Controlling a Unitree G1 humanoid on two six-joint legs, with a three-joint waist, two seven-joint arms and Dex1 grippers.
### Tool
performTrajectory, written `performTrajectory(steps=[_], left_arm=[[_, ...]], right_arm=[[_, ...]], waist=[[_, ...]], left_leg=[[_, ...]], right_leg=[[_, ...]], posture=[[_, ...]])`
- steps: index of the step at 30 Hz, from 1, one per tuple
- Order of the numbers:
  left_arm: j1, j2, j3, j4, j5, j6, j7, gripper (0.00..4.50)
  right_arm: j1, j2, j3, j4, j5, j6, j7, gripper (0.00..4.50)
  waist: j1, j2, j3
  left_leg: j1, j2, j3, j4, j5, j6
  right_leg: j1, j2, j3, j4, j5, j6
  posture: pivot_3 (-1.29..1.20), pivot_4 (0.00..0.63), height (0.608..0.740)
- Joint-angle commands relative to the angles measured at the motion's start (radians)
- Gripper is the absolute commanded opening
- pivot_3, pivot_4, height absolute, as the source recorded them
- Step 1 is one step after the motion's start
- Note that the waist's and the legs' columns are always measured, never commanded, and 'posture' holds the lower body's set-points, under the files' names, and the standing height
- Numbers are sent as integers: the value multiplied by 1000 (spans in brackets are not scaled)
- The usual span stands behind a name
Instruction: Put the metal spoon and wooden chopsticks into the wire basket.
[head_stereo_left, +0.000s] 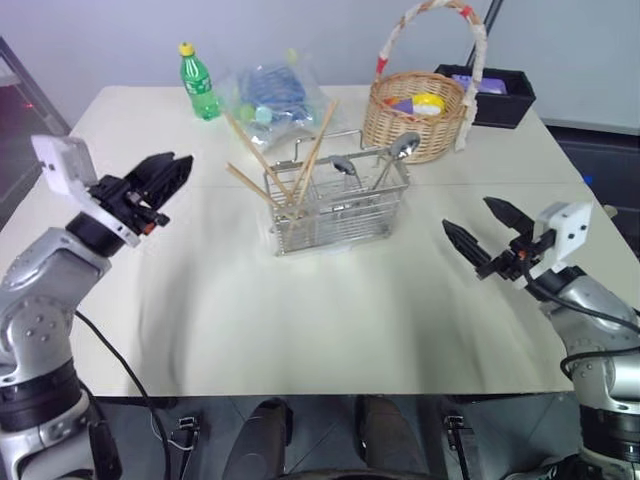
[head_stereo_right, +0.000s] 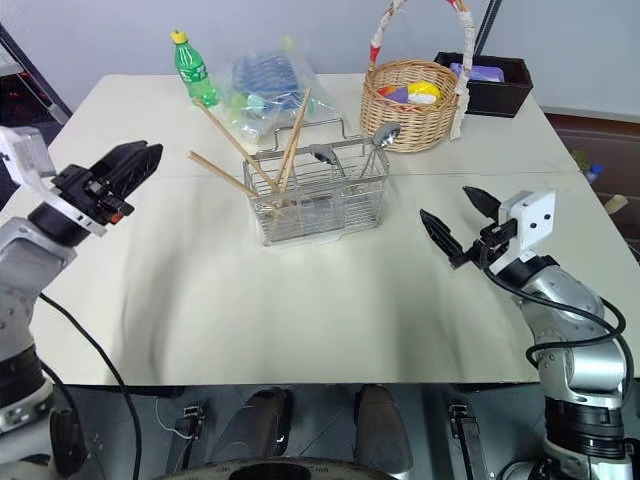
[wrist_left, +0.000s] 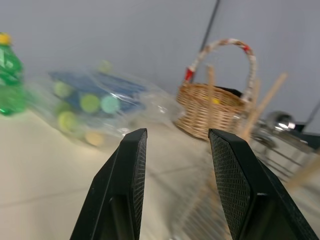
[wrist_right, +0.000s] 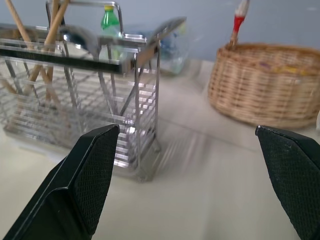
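wooden chopsticks (head_stereo_left: 290, 170) tips blurred behind wire basket (head_stereo_left: 335, 215) grid

We find the wire basket (head_stereo_left: 335, 208) standing near the middle of the table (head_stereo_left: 300, 320), with the wooden chopsticks (head_stereo_left: 285, 165) leaning in its left end and the metal spoon (head_stereo_left: 398, 152) upright in its right end — a second spoon (head_stereo_left: 346, 168) just left of it. Behind the basket lies a plastic bag (head_stereo_left: 272, 95); left of that stands a bottle (head_stereo_left: 199, 82). Behind and to the right sits a wicker basket (head_stereo_left: 415, 115), and a box (head_stereo_left: 495, 95) lies just right of it — at the table's far edge.
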Motion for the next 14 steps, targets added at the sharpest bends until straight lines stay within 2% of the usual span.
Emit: performTrajectory(steps=[1, 8, 14], left_arm=[[46, 18, 43, -67, -64, 14, 14, 1993], [179, -16, 40, -106, -87, -4, 35, 1993], [252, -35, 15, -120, -55, -45, 17, 1993]], right_arm=[[24, 8, -17, -66, 26, 4, 1, 4500], [69, 27, -10, -120, 36, 23, -17, 4500], [87, 35, -2, -150, 37, 34, -26, 4500]], waist=[[-1, 0, 0], [0, 2, -1], [1, 2, -1]], left_leg=[[0, 0, 0, 0, 0, 0], [1, 0, 0, -1, 0, 0], [1, 0, 0, -1, 0, 0]], right_leg=[[0, 0, 0, 0, 0, 0], [0, 0, 0, 0, 0, -1], [1, 0, 0, -1, -1, -1]], posture=[[0, 150, 740], [0, 150, 740], [0, 150, 740]])
